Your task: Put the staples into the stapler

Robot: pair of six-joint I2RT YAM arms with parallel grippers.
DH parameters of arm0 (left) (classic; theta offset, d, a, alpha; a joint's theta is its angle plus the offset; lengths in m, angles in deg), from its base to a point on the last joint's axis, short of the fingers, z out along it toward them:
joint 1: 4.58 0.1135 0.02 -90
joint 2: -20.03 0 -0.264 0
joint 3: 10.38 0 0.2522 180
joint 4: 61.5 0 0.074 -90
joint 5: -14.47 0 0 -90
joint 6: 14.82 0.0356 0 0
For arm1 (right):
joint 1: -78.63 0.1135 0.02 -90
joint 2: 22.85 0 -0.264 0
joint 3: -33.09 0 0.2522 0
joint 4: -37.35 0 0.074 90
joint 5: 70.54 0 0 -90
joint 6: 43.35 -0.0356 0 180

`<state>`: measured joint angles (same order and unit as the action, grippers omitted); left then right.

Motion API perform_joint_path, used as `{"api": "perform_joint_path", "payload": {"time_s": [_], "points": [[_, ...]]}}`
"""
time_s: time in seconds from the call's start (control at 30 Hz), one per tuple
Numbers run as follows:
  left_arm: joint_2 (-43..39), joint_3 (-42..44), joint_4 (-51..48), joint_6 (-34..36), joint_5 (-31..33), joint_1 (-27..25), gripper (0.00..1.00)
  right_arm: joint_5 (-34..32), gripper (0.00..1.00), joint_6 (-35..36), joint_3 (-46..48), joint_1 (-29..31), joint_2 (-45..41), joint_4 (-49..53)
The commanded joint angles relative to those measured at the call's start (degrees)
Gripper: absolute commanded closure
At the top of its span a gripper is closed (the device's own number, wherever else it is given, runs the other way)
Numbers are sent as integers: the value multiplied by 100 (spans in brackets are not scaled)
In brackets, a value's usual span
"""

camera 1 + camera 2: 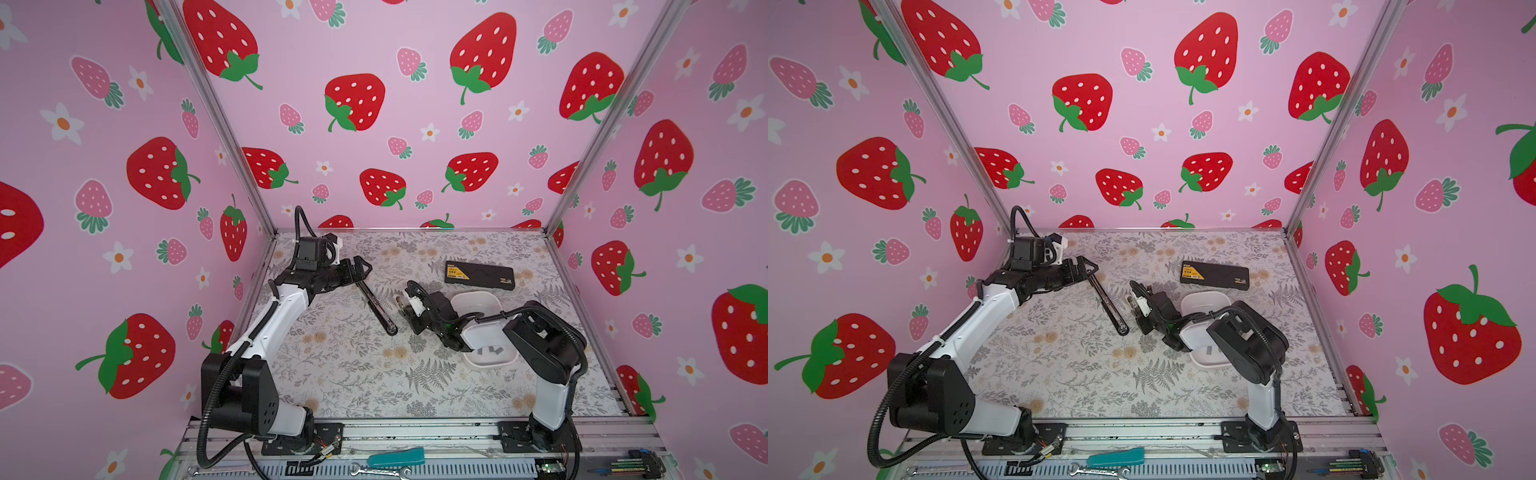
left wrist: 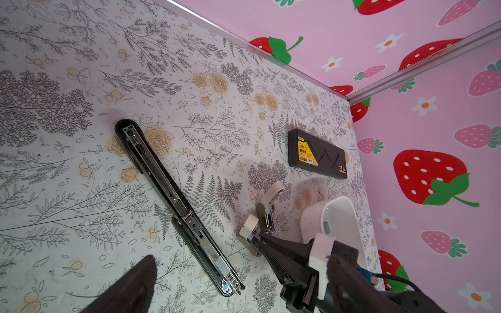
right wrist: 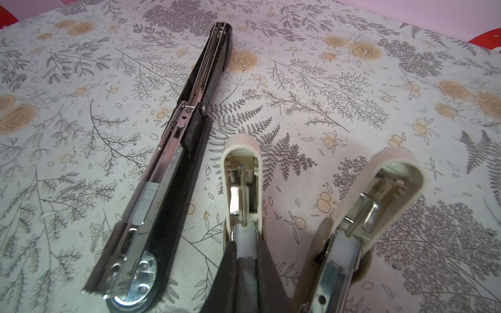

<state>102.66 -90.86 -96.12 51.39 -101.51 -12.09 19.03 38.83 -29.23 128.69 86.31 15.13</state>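
- Right now your right gripper [image 3: 245, 252] is clamped tight on one opened half of the small cream stapler [image 3: 242, 151]. The hold looks narrow to me, so a twist could let it slip or swing closed.
- The black stapler [image 3: 162, 173] lies opened flat just beside it, with a strip of staples [image 3: 145, 202] in its channel. A sideways sweep of that wrist would likely knock it and spill the strip.
- The loose staples [image 1: 495, 351] sit in the white tray [image 1: 469, 295], under your right forearm, so reaching them means letting go or crossing arms.
- Your left gripper [image 1: 362, 268] hangs empty, jaws wide apart, by the black stapler's far end, arm stretched low.
- Your right arm is folded back, wrist low, pointing toward the black stapler.
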Motion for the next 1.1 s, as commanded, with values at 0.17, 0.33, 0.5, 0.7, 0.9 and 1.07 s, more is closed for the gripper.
{"api": "perform_joint_path", "payload": {"time_s": [0.17, 0.33, 0.5, 0.7, 0.9, 1.07], "points": [[-15, -280, -40, 67, 2, -18, 1, -72, 94, 78, -125, -37, 140, -22], [-2, -280, -40, 65, -4, -22, 1, -6, 94, 61, -128, -38, 171, -36], [15, -289, -41, 72, -4, -23, 1, 117, 94, -31, -94, -28, 154, -70], [33, -307, -55, 75, -4, -23, 1, 156, 94, -131, -75, 9, 180, -107], [34, -307, -58, 71, -4, -18, 1, 83, 94, -158, -53, 68, 215, -106], [39, -311, -57, 75, -4, -19, 1, -125, 94, -221, 45, 126, 186, -136]]}}
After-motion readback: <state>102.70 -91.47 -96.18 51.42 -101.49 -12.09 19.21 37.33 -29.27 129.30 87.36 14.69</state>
